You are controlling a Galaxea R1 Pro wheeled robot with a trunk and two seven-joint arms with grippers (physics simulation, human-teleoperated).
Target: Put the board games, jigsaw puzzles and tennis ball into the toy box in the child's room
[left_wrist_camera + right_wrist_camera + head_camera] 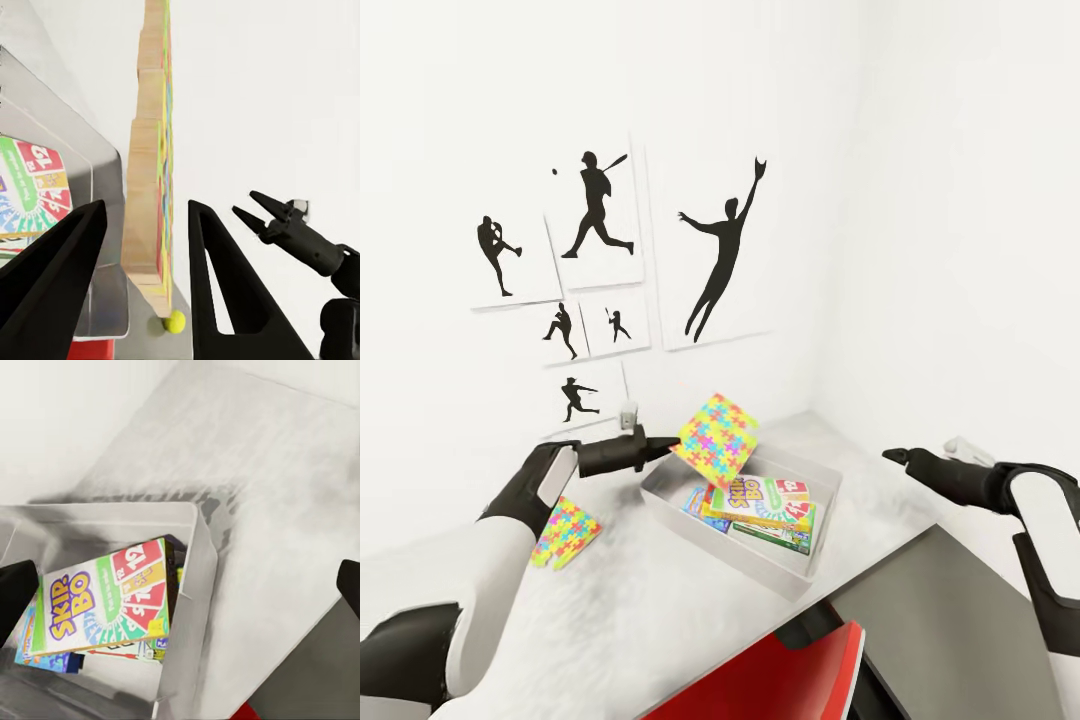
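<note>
- A jigsaw puzzle is pinched by one corner in the left hand, tilted on edge in the air just above the far rim of the toy box; in the left wrist view the puzzle stands edge-on between the two dark fingers, which close on its lower end.
- Inside the toy box lies the SKIP-BO board game on top, with a blue box and a green-and-white one partly hidden beneath it.
- The second jigsaw puzzle lies flat on the table under the left forearm, partly covered by it.
- The tennis ball sits on the table beyond the held puzzle's lower tip.
- The right hand hovers beside the box with nothing in it, fingers wide open.
- A red chair is cut off at the frame edge.
</note>
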